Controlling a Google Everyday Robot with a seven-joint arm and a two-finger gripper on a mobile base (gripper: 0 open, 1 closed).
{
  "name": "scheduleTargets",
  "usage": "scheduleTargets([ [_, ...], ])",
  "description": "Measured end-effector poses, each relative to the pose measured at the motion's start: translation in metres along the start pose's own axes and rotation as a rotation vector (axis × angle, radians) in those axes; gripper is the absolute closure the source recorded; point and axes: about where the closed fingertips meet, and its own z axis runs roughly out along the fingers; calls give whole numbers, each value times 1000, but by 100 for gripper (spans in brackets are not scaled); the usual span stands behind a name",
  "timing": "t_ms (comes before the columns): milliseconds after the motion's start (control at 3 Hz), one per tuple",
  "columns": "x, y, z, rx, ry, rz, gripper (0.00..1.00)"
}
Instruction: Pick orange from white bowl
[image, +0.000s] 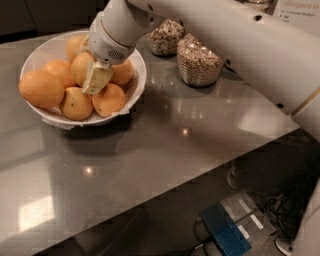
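Grey glossy desk (175, 145), lit with small reflections. At 10 o'clock on it, white bowl (39, 51), wide and shallow, with crinkled paper liner (61, 122) showing past the rim at 6 o'clock.

Gripper (96, 80) down inside the bowl, near its middle, pale tip pointing toward 7 o'clock and lying among the fruit. Released or clenched: cannot tell. White arm (225, 35) entering from 3 o'clock, crossing above the desk's far edge, wrist cuff over the bowl's 1 o'clock rim.

Orange (79, 67), yellow-orange and smooth, in the bowl just at 10 o'clock of the gripper tip, partly covered by it. Touching or merely overlapped: cannot tell.

Around it, other oranges (109, 99) of like size: one at 5 o'clock of the tip, one at 7 o'clock, one at 2 o'clock under the wrist, more toward the far wall. Larger orange (41, 89), deeper in colour, against the bowl's 9 o'clock side.

Two glass jars (197, 61) of pale brown bits at 2 to 3 o'clock of the bowl, standing close to each other, apart from the bowl.

Below the desk's near edge, at 5 o'clock, blue box (225, 234) on the floor, with dark cables (287, 210) beside it.
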Motion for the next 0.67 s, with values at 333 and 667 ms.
scheduleTargets([
  [333,-21,9,-55,100,-57,-19,100],
  [667,-23,12,-89,158,-80,-3,100],
])
